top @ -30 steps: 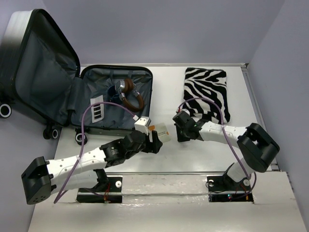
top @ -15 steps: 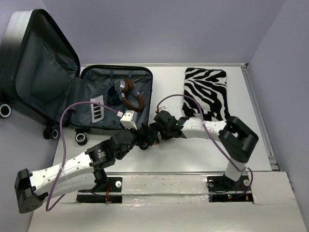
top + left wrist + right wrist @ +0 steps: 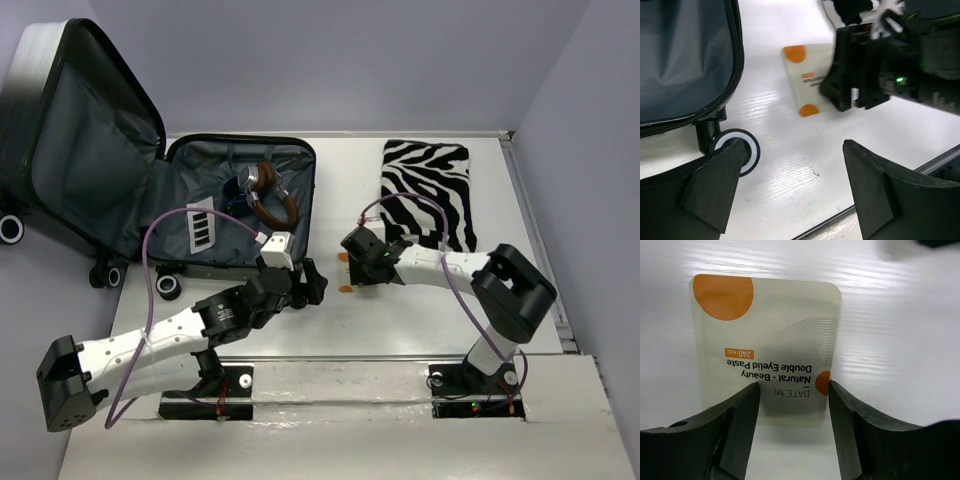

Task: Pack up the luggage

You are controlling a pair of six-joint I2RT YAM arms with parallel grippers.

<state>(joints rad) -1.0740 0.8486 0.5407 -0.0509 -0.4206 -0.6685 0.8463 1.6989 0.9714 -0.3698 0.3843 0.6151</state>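
The luggage (image 3: 200,175) lay open at the table's left, its lid propped up further left and its grey-lined base flat. Headphones (image 3: 268,195) sat in that base, toward its right side.

Just off the luggage's near right corner hung the left gripper (image 3: 795,160). Its fingers (image 3: 715,185) were spread wide and held nothing. One luggage wheel (image 3: 737,150) showed right beside the left finger, and the zipped rim lay just beyond it.

Right of the luggage, and apart from it, a pale packet (image 3: 765,335) with orange dots lay flat on the table, ahead of the left gripper and clear of its fingers.

The right gripper (image 3: 793,412) was poised over the packet's edge farthest from the luggage. Its fingers were parted about half the packet's width, with the printed face between them, and were not closed on it. Whether the tips touched the packet could not be told.

Further right of the luggage, at the far side of the table, lay a zebra cloth (image 3: 428,190), well apart from the left gripper.
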